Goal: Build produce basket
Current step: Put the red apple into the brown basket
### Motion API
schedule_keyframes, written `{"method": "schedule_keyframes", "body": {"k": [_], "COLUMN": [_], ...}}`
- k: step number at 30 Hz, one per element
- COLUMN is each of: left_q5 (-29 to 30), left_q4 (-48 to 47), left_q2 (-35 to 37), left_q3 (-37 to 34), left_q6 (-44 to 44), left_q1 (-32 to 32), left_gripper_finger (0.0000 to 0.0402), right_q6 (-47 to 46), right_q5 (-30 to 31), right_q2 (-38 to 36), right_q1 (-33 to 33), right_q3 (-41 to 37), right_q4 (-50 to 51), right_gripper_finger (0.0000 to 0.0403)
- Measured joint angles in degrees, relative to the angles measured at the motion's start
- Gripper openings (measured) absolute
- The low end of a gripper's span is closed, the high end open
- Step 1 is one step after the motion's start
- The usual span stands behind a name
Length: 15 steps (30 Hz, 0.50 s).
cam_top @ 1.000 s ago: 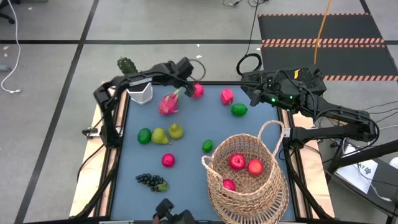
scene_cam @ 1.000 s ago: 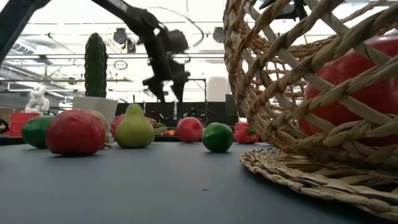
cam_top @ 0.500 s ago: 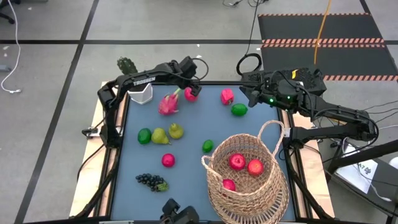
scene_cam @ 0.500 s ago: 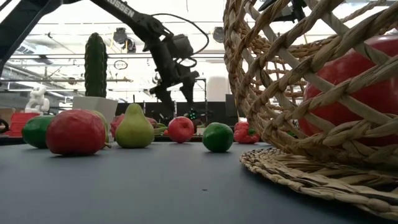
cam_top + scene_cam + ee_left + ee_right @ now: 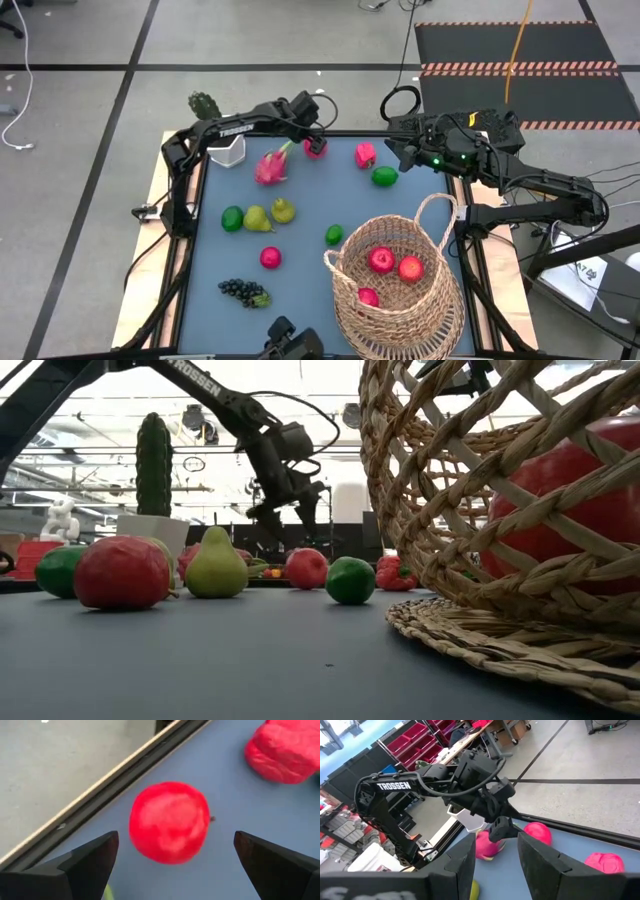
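My left gripper [image 5: 313,138] hangs over the far edge of the counter [image 5: 300,270], fingers [image 5: 85,862] spread wide to either side of a red apple [image 5: 169,822] that lies on the blue surface without touching them. Just beside that apple runs the counter's dark edge rail [image 5: 125,785], and a lumpy red fruit [image 5: 284,750] sits near it on the other side; nothing stands between my fingers and the apple. A pink dragon fruit [image 5: 272,165] lies near the gripper toward the counter's left, with a white pot [image 5: 227,148] and a green cactus [image 5: 204,104] at the far left corner. Farther out, a green lime [image 5: 232,218], two yellow-green pears [image 5: 268,214], a small green lime [image 5: 333,235], a pink apple [image 5: 270,257] and a dark grape bunch [image 5: 244,291] are scattered, the first lime and the pears close together. My right gripper [image 5: 405,152] waits at the far right corner, fingers [image 5: 542,860] parted, near a green fruit [image 5: 384,177]. The basket [image 5: 398,305], round, tan woven wicker with an arched handle, stands at the near right and holds three red fruits [image 5: 381,260].
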State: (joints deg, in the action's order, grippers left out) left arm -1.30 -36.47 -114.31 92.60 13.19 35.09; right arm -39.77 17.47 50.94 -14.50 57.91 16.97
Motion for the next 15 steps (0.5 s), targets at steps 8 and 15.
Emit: {"method": "schedule_keyframes", "body": {"k": [8, 15], "left_q5": [-2.28, -0.96], "left_q4": [-1.12, -6.09], "left_q2": [-2.98, -1.29], "left_q3": [0.00, -0.06], "left_q6": [1.73, 1.89], "left_q1": [0.91, 0.89], "left_gripper_finger": [0.0397, 0.0397], "right_q6": [-0.13, -1.09], "right_q5": [-1.28, -1.33], "right_q2": [0.00, 0.00], "right_q1": [0.00, 0.00], "right_q3": [0.00, 0.00], "right_q4": [0.01, 0.02], "right_gripper_finger": [0.0139, 0.0139]}}
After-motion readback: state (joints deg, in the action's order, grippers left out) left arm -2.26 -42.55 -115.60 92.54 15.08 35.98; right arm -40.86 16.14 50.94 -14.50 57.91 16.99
